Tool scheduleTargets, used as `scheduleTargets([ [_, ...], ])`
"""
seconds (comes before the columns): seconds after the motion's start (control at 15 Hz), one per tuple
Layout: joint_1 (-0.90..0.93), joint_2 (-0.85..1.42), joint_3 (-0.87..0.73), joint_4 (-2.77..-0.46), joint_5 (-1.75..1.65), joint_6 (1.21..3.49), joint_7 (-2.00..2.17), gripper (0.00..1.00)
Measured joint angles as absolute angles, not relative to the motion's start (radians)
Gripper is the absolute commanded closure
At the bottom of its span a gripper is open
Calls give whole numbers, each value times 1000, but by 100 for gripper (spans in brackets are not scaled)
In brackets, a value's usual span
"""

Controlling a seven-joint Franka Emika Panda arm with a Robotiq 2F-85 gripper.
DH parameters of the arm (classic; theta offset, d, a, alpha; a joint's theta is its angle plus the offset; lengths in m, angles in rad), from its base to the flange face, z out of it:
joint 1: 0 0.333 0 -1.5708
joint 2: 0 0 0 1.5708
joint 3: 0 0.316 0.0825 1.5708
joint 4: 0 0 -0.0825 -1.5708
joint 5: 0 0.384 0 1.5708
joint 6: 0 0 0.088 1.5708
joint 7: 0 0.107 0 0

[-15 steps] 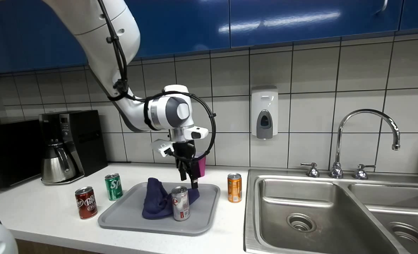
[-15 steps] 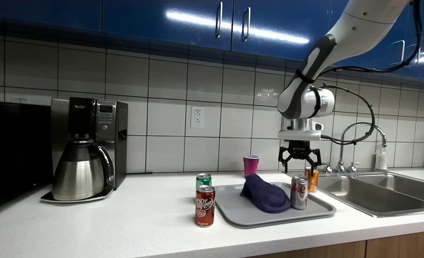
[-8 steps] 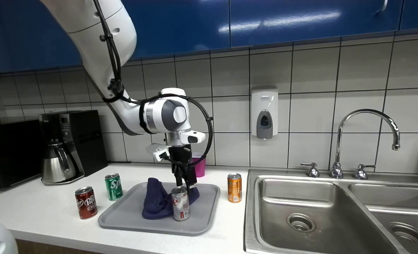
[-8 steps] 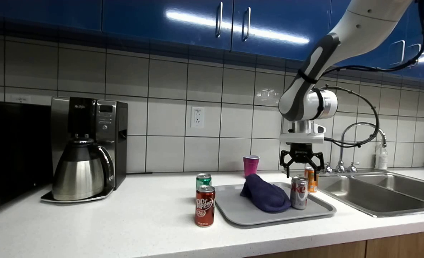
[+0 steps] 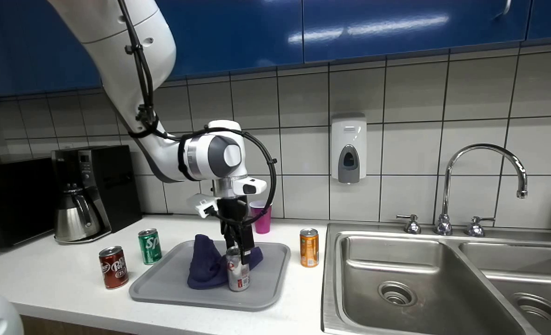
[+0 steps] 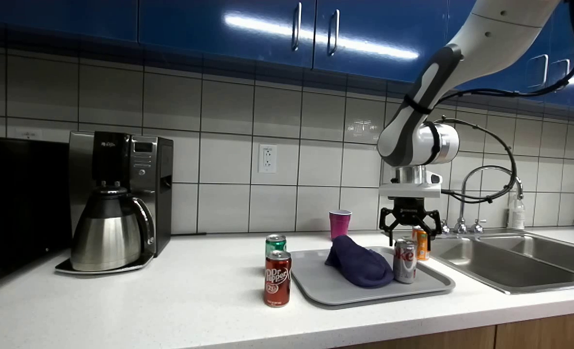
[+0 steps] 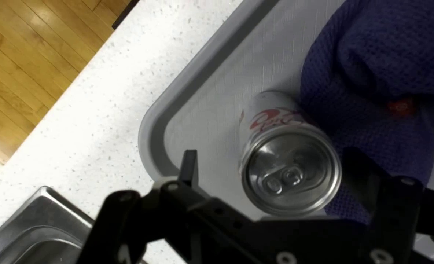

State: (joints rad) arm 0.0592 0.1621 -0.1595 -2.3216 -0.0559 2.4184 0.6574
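In an exterior view the white arm (image 5: 201, 156) is slanting in from eleven o'clock and bending at its wrist, and its gripper (image 6: 410, 242) is pointing down toward six o'clock over the silver can (image 7: 290, 168). The gripper is hanging empty with its fingers (image 7: 189, 165) parted, the gap between them being wider than the can. In the wrist view, with the can as the middle of the clock, one finger is standing at nine, leaving plain space beside the can; the other is standing at three, very near the rim, and whether it is touching I cannot tell.

The can is standing upright on a grey tray (image 6: 311, 266). A crumpled purple towel (image 6: 359, 264) is lying there, at the can's two o'clock in the wrist view, touching it or just beside it; I cannot tell which.

Around the tray, in an exterior view, more things are standing on the white counter (image 5: 301, 298): an orange can (image 5: 309, 249) between two and three o'clock, a green can (image 5: 150, 246) at ten, a dark red can (image 5: 113, 267) at nine and a pink cup (image 5: 263, 223) at one. A steel sink (image 5: 396, 260) is lying at three o'clock, with a curved tap (image 5: 446, 197) rising behind it. Farther off, a coffee maker (image 6: 144, 184) is standing at ten o'clock, a soap dispenser (image 5: 348, 146) is hanging on the tiled wall (image 6: 224, 203), and blue cupboards (image 6: 185, 34) are running along above.
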Motion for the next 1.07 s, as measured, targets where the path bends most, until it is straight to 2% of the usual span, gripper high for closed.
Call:
scheduleTargets([
  [0.2, 59, 159, -158, -2327, -56, 2418, 657, 0],
  [0.27, 59, 159, -158, -2327, -56, 2418, 657, 25],
  [0.33, 58, 159, -158, -2327, -56, 2418, 657, 26],
  [0.6, 54, 157, -158, -2327, -56, 2418, 657, 58],
  [0.67, 54, 157, -158, -2327, -56, 2418, 657, 62],
  [1.07, 50, 155, -158, -2328, -56, 2419, 657, 62],
])
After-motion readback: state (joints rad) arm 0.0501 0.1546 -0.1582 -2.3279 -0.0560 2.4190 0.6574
